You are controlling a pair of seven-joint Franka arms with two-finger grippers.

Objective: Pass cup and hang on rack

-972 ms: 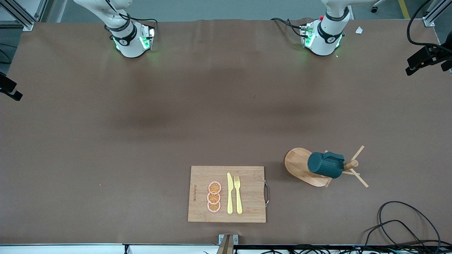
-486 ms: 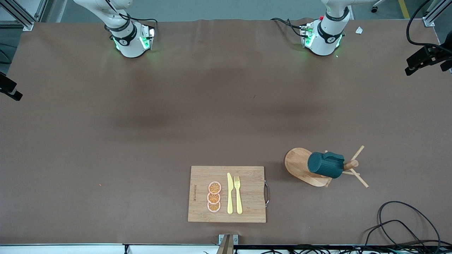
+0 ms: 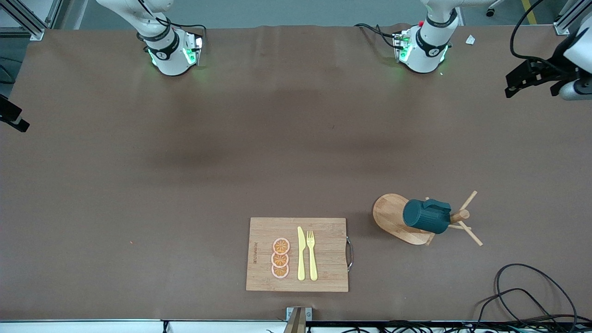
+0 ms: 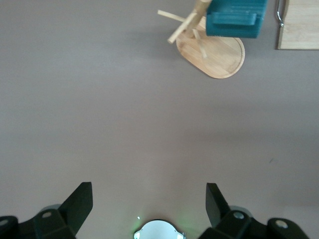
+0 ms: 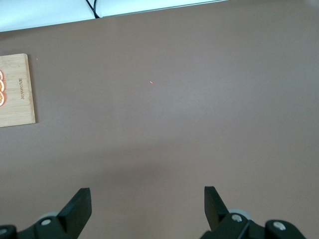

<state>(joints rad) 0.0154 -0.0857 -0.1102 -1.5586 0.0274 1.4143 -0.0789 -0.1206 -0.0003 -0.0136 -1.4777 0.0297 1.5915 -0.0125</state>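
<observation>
The dark teal cup (image 3: pixel 426 216) hangs on its side on a peg of the wooden rack (image 3: pixel 392 216). The rack stands near the front camera, toward the left arm's end of the table. The cup (image 4: pixel 234 17) and the rack (image 4: pixel 215 56) also show in the left wrist view. My left gripper (image 3: pixel 527 76) is high up at the left arm's end of the table, open and empty (image 4: pixel 147 204), well away from the cup. My right gripper (image 5: pixel 147 205) is open and empty over bare table, and only a dark part of it (image 3: pixel 11 118) shows at the edge of the front view.
A bamboo cutting board (image 3: pixel 259 277) lies beside the rack with orange slices (image 3: pixel 280 258), a yellow knife (image 3: pixel 301 253) and a fork (image 3: pixel 312 255) on it. Its corner shows in the right wrist view (image 5: pixel 15 94). Black cables (image 3: pixel 522 296) lie near the table's front corner.
My left gripper has shifted inward over the table's end, and more of its white arm shows. The cup, the rack and the right gripper have not moved.
</observation>
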